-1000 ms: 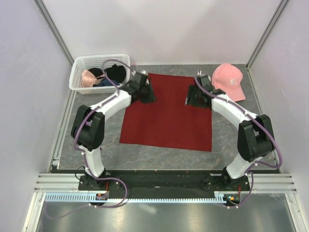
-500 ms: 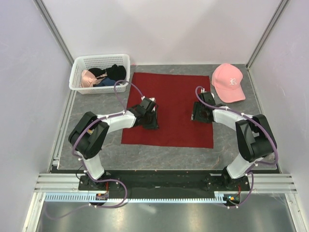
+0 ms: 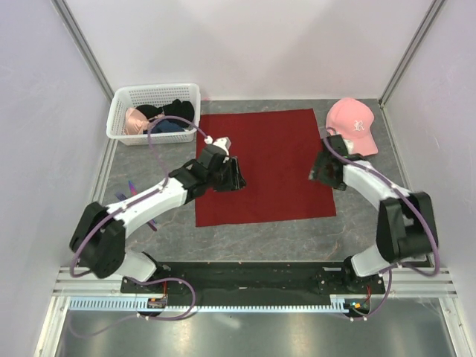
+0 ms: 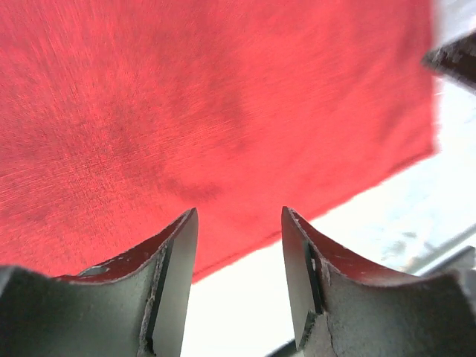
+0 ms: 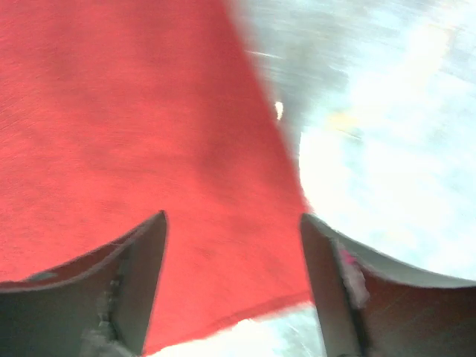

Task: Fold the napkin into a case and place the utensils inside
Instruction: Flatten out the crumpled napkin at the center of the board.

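Observation:
The dark red napkin [image 3: 275, 167] lies spread flat as one square in the middle of the table; it is not folded into a case. My left gripper [image 3: 232, 176] hovers over its left part, open, with nothing between the fingers [image 4: 238, 216]; red cloth [image 4: 208, 104] fills that view. My right gripper [image 3: 326, 169] hangs at the napkin's right edge, open and empty [image 5: 232, 219], over the cloth's corner [image 5: 149, 149]. Thin purple-blue sticks [image 3: 137, 202], perhaps the utensils, lie beside the left forearm, partly hidden.
A white basket [image 3: 119, 119] with black and pink garments stands at the back left. A pink cap [image 3: 353, 125] rests at the back right, close to the right arm. Grey walls and metal posts bound the table on three sides.
Both grippers came back from the napkin's far edge toward its middle and opened wider. The right one then slid out to the right edge. The napkin shifted slightly right.

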`<control>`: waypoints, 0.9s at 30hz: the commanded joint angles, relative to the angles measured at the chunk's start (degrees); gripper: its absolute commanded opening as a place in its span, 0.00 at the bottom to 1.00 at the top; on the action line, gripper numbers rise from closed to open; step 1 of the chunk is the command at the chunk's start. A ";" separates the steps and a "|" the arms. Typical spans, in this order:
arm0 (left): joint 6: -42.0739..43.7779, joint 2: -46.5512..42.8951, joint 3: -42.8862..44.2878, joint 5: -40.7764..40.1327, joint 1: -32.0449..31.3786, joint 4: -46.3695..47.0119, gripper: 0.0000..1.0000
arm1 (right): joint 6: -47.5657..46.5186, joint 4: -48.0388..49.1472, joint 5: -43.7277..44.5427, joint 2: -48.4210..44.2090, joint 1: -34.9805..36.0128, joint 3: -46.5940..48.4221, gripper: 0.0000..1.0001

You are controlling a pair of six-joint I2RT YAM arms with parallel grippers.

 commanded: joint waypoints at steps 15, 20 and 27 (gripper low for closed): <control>-15.94 -21.89 -15.60 -9.21 9.89 -17.33 0.63 | 7.33 -5.57 -0.66 -14.24 -9.09 -16.63 0.41; -16.91 -20.57 -17.27 -8.86 10.59 -18.22 0.59 | 6.98 -4.60 -1.81 -14.76 -9.08 -17.51 0.41; -17.87 -20.04 -18.85 -8.95 10.68 -18.65 0.59 | 6.81 -4.25 -2.59 -14.33 -8.30 -17.42 0.43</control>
